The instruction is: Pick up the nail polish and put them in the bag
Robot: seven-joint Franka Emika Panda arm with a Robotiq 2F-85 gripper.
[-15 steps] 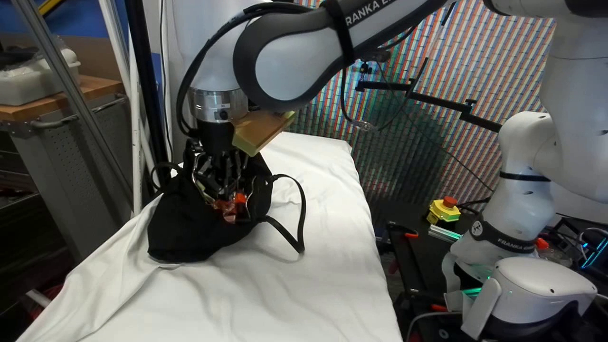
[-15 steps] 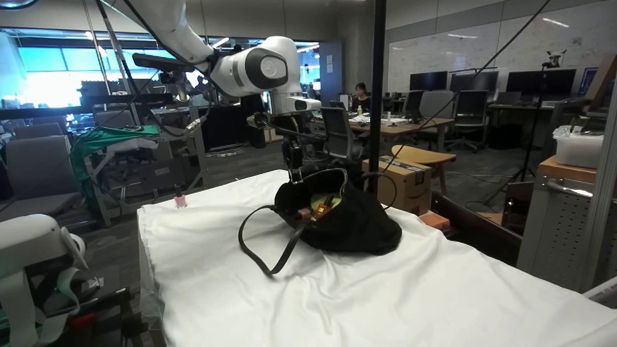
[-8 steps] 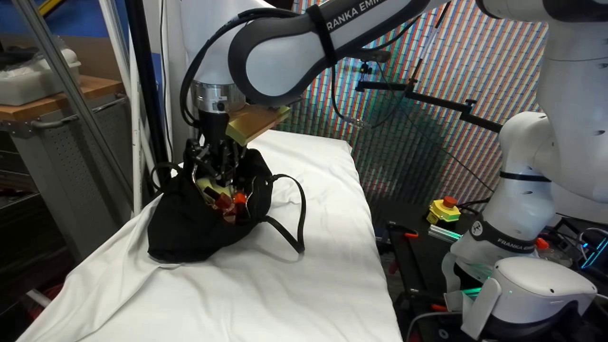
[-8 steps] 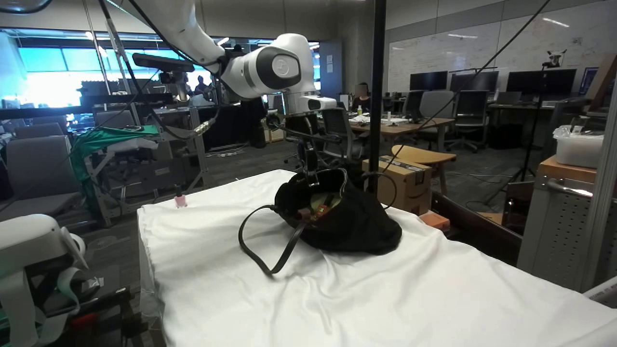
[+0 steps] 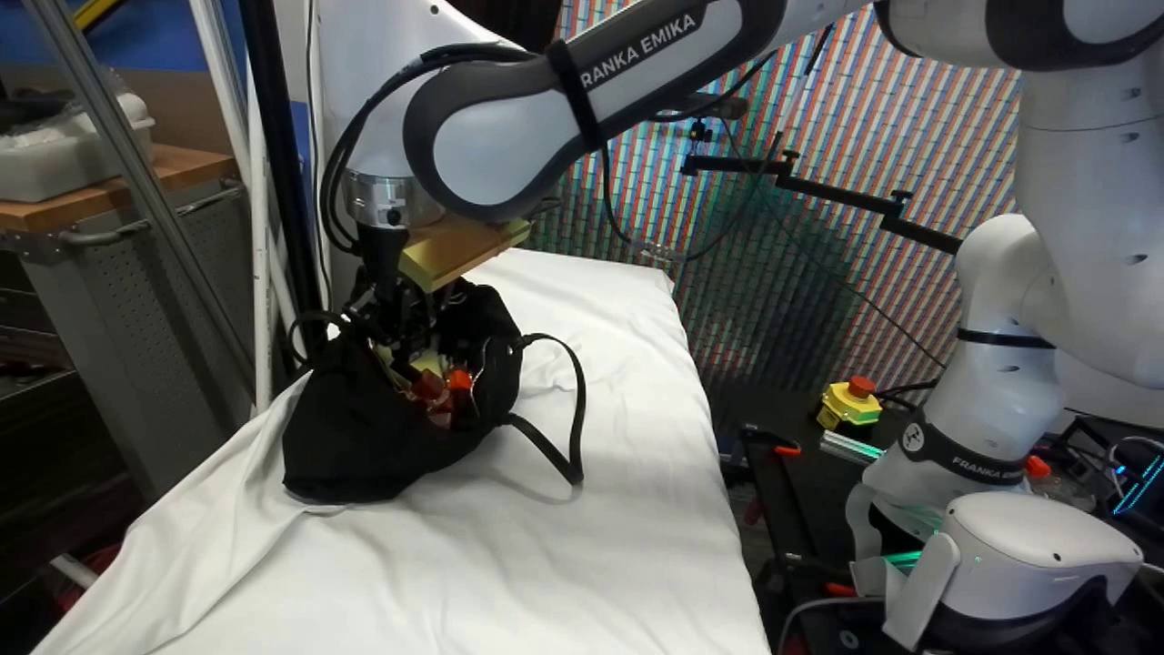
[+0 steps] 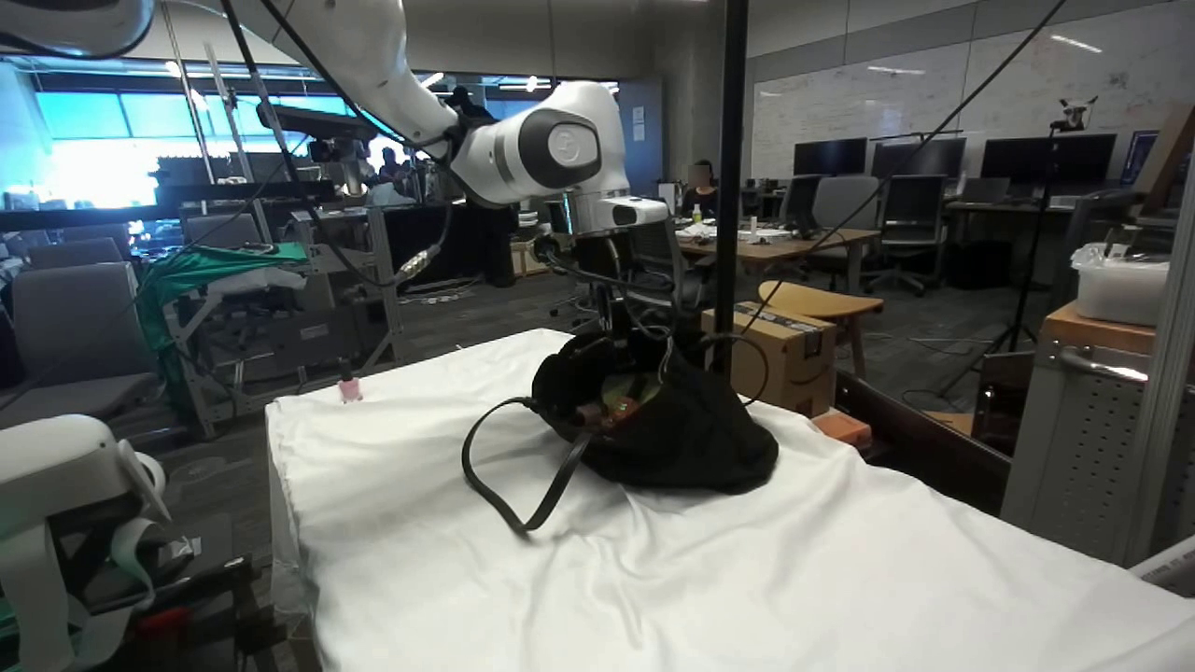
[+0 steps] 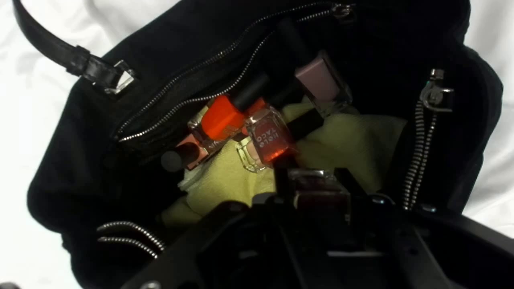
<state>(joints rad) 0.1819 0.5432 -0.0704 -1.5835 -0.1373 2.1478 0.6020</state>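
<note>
With the gripper (image 7: pixel 316 177) closed on the dark bottle (image 7: pixel 321 198) at the mouth of the bag (image 5: pixel 364 432), lower it beside the bottles (image 7: pixel 274 138) inside before parting the jaws gently, leaving the pink bottle (image 6: pixel 349 389) on the sheet (image 6: pixel 794 551) for later.

Wrist view, clock from gripper (image 7: pixel 315 180): nail polish bottles (image 7: pixel 274 136) crowd 10 to 12 o'clock. Room over yellow material (image 7: pixel 355 138) at 1. Bag (image 7: pixel 461 152), zipper (image 7: pixel 421 148) wall off 2 to 3.
</note>
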